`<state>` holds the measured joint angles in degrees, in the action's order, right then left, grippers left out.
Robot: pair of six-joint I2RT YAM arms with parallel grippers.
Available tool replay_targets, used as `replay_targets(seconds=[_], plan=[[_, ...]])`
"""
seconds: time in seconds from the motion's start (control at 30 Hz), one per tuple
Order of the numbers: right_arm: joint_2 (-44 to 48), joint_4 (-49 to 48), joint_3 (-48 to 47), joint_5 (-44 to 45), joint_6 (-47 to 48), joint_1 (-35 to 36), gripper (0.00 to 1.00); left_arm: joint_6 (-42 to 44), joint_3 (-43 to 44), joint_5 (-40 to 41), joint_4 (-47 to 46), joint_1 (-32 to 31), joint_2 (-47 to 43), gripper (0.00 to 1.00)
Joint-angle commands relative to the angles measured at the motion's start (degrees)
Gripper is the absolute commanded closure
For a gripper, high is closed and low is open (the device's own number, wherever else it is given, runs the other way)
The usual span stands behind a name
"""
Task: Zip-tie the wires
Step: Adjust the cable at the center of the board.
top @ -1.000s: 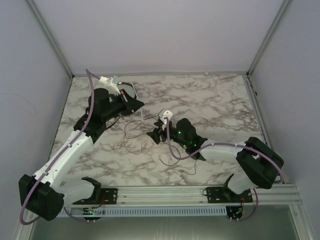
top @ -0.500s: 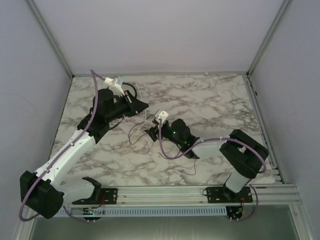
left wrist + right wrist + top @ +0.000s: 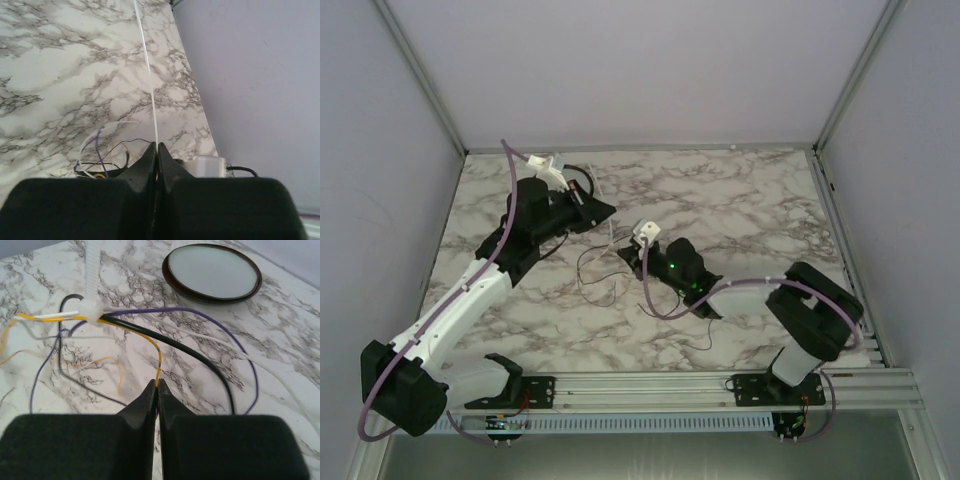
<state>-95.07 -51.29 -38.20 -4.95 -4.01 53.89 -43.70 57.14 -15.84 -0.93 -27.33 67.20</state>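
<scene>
The zip tie point(image 3: 150, 75) is a thin white strip running straight up from my left gripper point(image 3: 156, 147), which is shut on it partway along. In the right wrist view the zip tie's ribbed strip point(image 3: 91, 270) loops round the wires point(image 3: 150, 332), a bundle of black, purple, orange and white strands fanning out over the marble. My right gripper point(image 3: 157, 384) is shut on the orange wire point(image 3: 159, 357). From above, the left gripper point(image 3: 605, 210) and right gripper point(image 3: 623, 255) face each other over the loose wire loops point(image 3: 595, 275).
A round dark-rimmed dish point(image 3: 212, 272) lies on the marble table point(image 3: 750, 200) just beyond the wires. Grey walls point(image 3: 620, 70) enclose the back and sides. A metal rail point(image 3: 650, 385) runs along the near edge by the arm bases.
My right gripper has closed on the orange wire after shifting slightly forward. The left arm swung a little to the right early on, still holding the zip tie.
</scene>
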Motion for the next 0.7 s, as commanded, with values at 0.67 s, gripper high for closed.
replay_targets(seconds=[0.67], plan=[[35.8, 42.9, 8.4, 9.5, -14.9, -2.4, 1.00, 4.6, 1.4, 5.5, 3.8, 3.7, 0.0, 1.00]])
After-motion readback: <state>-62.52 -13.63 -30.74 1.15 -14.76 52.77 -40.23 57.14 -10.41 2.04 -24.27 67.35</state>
